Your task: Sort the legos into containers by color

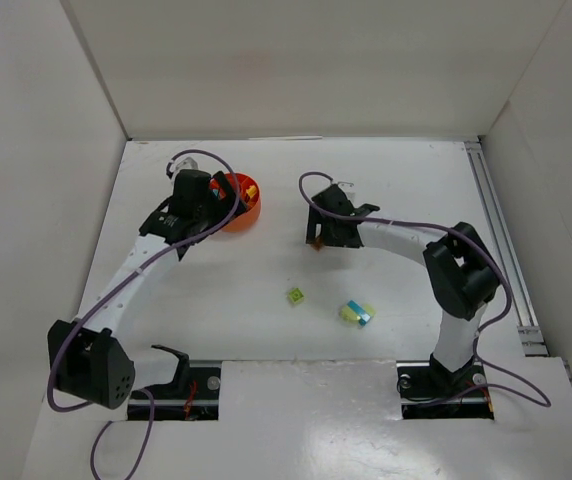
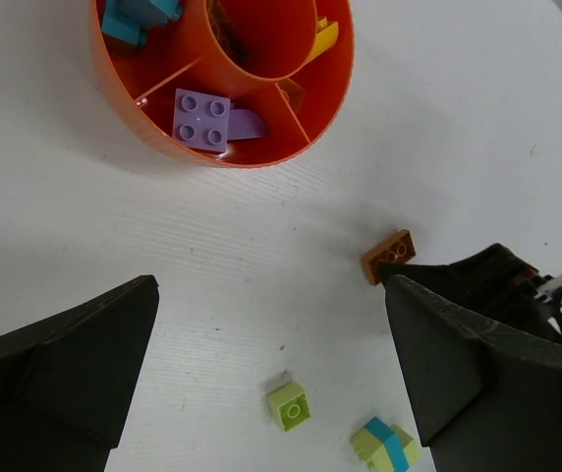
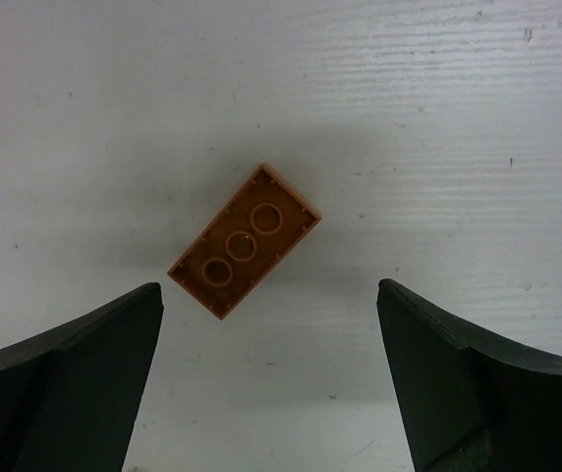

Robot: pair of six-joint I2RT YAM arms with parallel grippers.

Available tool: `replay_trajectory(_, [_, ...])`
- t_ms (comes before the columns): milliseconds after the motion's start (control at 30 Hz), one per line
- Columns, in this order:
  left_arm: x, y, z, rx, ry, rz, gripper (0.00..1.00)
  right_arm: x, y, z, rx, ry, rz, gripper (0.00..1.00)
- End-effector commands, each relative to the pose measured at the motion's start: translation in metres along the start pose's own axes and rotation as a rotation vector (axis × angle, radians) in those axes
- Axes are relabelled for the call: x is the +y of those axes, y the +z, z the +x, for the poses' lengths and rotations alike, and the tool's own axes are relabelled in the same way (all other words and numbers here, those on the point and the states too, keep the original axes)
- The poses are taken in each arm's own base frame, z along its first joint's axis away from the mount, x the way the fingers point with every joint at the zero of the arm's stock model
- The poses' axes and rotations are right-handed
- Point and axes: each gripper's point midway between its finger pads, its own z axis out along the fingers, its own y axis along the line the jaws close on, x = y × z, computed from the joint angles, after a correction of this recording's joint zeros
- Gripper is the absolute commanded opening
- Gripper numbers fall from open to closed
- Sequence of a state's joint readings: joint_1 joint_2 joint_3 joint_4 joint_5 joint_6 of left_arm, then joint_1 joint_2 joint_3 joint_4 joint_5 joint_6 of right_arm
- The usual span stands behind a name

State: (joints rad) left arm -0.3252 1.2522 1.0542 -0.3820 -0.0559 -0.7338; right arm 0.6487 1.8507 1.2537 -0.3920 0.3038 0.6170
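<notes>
Left gripper [image 2: 271, 285] wide, empty, hanging just off the dish [image 2: 291, 157] — right of the dish the brown lego [image 3: 245, 241] lies underside-up on the table [image 3: 458, 118], long axis diagonal to the closing line, under the right gripper [image 3: 268, 287], fingers wide, empty — right arm nearer.

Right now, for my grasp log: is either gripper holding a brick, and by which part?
Nothing is held. The right gripper hangs open over the brown brick without contact; the left gripper is open too.

Dish [image 2: 271, 155]: glossy orange plastic, slightly translucent. Brown lego [image 3: 245, 241]: smooth plastic, dull sheen. Counter [image 3: 438, 118]: white, matt, finely ridged, scuffed.
</notes>
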Motion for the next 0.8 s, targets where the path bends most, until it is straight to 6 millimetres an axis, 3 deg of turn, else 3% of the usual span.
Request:
replay_trajectory(0, [-0.009,-0.02,-0.012,-0.059,-0.024,0.051,1.0,0.025,-0.011,-0.039,-0.11,0.141,-0.032,0.94])
replay_trajectory(67, [-0.014,-0.024,-0.009,-0.055,-0.018,0.072,1.0,0.026,-0.004,-0.037,-0.1,0.153,-0.024,0.93])
replay_trajectory(333, [-0.002,-0.032,0.001,-0.036,-0.006,0.052,1.0,0.02,0.016,-0.014,-0.036,0.216,0.069,0.87])
replay_trajectory(533, [0.003,-0.035,0.007,-0.02,0.027,0.06,1.0,0.018,0.019,-0.017,-0.056,0.241,0.112,0.82])
replay_trajectory(700, [0.008,-0.036,0.01,-0.019,0.039,0.045,1.0,0.017,0.036,-0.013,-0.052,0.237,0.151,0.79])
replay_trajectory(767, [0.009,-0.036,0.008,-0.026,0.049,0.039,1.0,0.015,0.039,-0.008,-0.03,0.224,0.174,0.72])
